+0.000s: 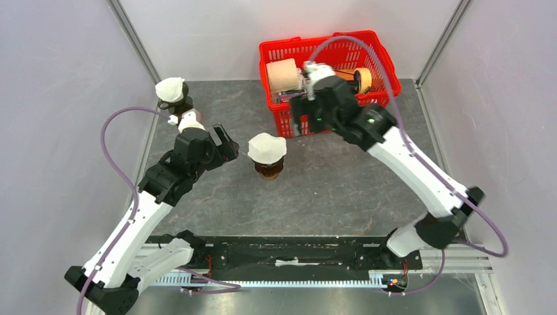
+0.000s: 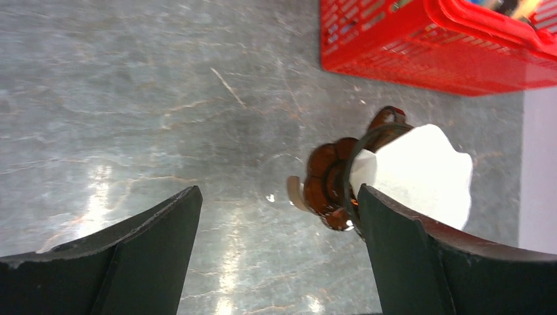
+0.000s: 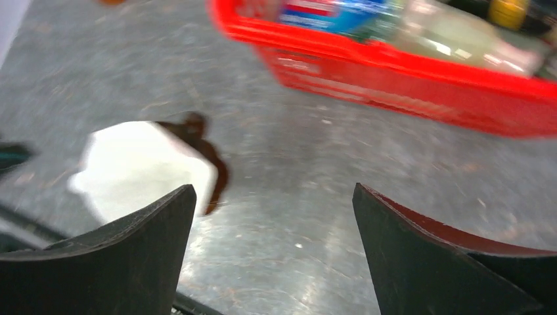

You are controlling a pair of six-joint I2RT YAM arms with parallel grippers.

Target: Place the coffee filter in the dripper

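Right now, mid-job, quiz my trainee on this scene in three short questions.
1. The middle filter sits: A in the dripper, B in the basket, C in the left gripper.
2. True or false: the left gripper is open.
3. What colour is the basket?
Key: 1 A; 2 true; 3 red.

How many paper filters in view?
2. One filter sits in the brown dripper in the middle; the other filter tops a dark stand at far left. The red basket could hide more.
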